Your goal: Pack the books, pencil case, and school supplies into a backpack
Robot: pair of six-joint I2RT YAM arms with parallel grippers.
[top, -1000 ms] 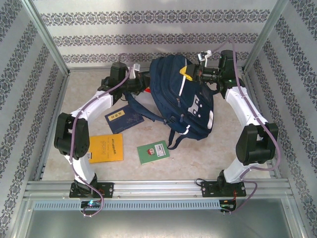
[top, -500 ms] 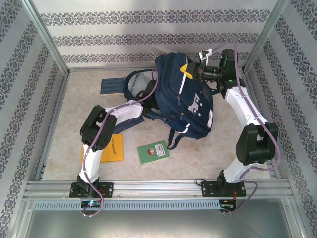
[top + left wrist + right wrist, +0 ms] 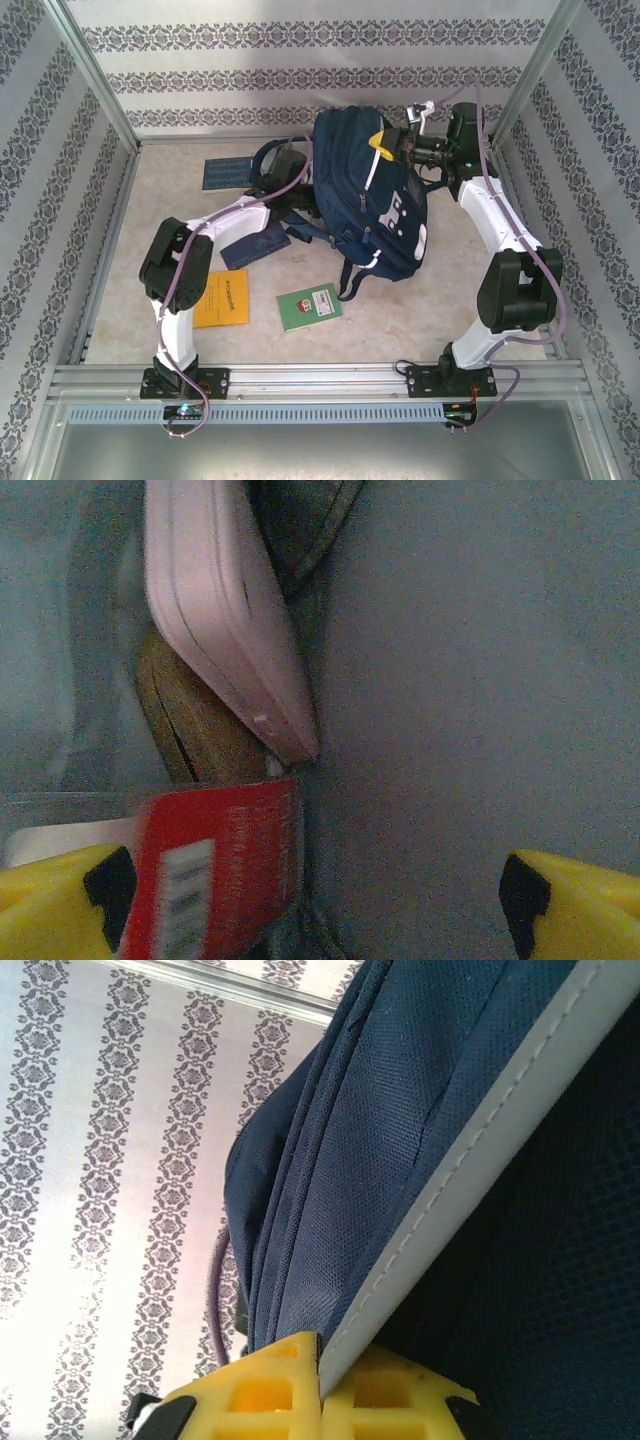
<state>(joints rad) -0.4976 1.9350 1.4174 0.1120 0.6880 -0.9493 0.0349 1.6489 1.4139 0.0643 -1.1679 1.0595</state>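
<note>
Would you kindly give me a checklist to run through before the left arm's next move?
1. Right claw shut on the backpack edge: ok.
2. Left claw open in the backpack's opening: ok.
3. Red packet clear of the left fingers: cannot tell; it lies beside one.
4. Books packed: not ok; yellow book, green book, far blue book and near blue book lie on the table.

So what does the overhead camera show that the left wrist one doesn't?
Overhead gives the layout: the yellow-orange book, the green book, a dark blue book at the back, and the right gripper pinching the backpack. The left wrist gives a close-up: a red packet, a pale pink edge and something brown beyond the open left gripper. Both show the backpack's blue fabric.
</note>
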